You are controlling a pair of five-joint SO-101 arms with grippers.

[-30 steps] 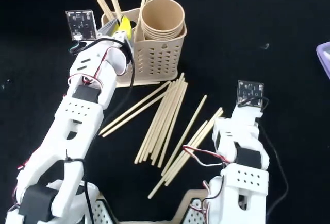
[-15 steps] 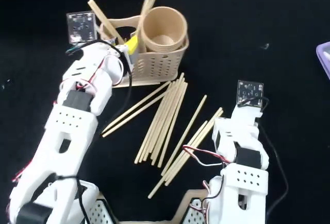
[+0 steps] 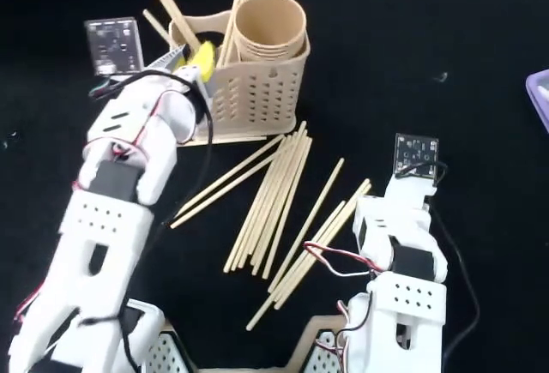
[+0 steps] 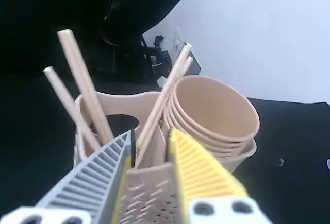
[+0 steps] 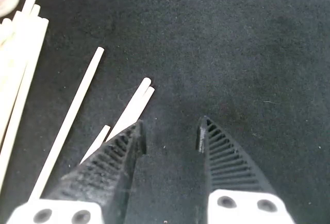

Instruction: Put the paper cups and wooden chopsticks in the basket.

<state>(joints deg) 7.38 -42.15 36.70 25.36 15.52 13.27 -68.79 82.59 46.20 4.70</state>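
While the black table (image 3: 480, 133) carries the basket (image 3: 257, 99) at its far side, paper cups (image 3: 270, 26) stacked inside and a few sticks upright beside them, your work is the loose chopsticks (image 3: 270, 201) fanned between the arms, their long axes running diagonally up toward the basket. The right gripper (image 5: 170, 131), jaws wide and empty, hangs just beside the nearest tips. The left gripper (image 4: 149, 152), narrowly parted and seemingly empty, hovers at the basket's rim.

Cup stack (image 3: 270, 26) fills right half of the basket (image 3: 257, 99); upright chopsticks (image 3: 174, 13) crowd the left slot, left gripper (image 4: 150, 136) just beside them. Loose chopsticks (image 3: 274, 197) fan across mid-table. Bare cloth (image 3: 429, 73) right of basket.
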